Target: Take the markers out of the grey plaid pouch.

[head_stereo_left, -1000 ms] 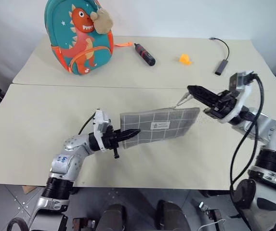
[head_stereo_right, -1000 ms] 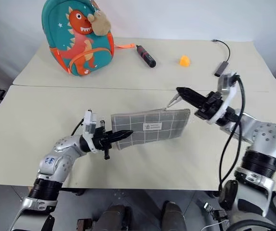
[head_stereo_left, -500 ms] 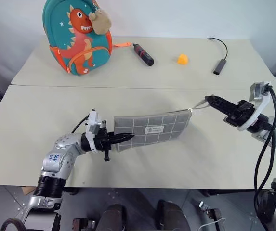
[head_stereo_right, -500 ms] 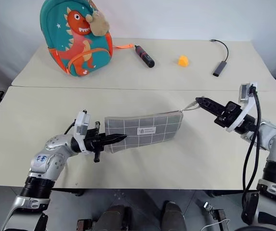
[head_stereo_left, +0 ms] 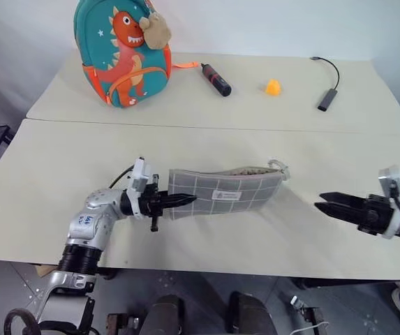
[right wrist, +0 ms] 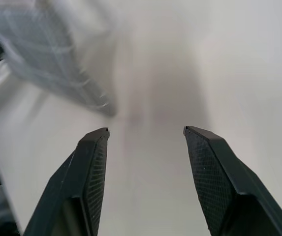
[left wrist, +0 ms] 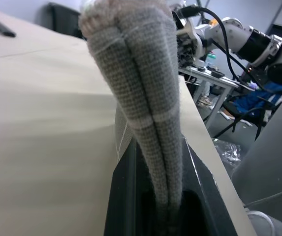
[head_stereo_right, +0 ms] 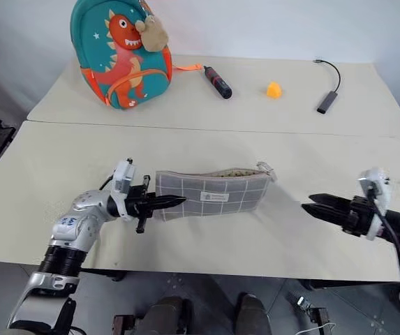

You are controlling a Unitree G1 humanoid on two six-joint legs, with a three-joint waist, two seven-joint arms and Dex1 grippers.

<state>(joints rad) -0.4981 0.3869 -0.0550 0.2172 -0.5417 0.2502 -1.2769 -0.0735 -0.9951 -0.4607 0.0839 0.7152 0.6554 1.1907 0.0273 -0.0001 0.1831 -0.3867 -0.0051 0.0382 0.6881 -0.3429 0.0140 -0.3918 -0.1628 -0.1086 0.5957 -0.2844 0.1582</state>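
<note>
The grey plaid pouch (head_stereo_left: pixel 224 194) hangs level just above the near table, its top edge gaping so the speckled lining shows. Its zipper pull (head_stereo_left: pixel 278 166) dangles free at the right end. My left gripper (head_stereo_left: pixel 184 200) is shut on the pouch's left end; in the left wrist view the fabric (left wrist: pixel 141 98) is pinched between the two black fingers. My right gripper (head_stereo_right: pixel 313 205) hovers to the right of the pouch, well apart from it, pointing toward it. In the right wrist view its fingers (right wrist: pixel 94 162) stand open with nothing between them. The markers are hidden.
On the far table stand a teal dinosaur backpack (head_stereo_left: pixel 126 52), a black stick with a red end (head_stereo_left: pixel 216 78), a small orange object (head_stereo_left: pixel 273 87) and a cabled adapter (head_stereo_left: pixel 327 98). A seam (head_stereo_left: pixel 255 129) divides the two tables.
My right gripper let go of the zipper pull, opened, and drew back to the right and toward the table's near edge. The pouch's right end sank to level, and its top now gapes.
</note>
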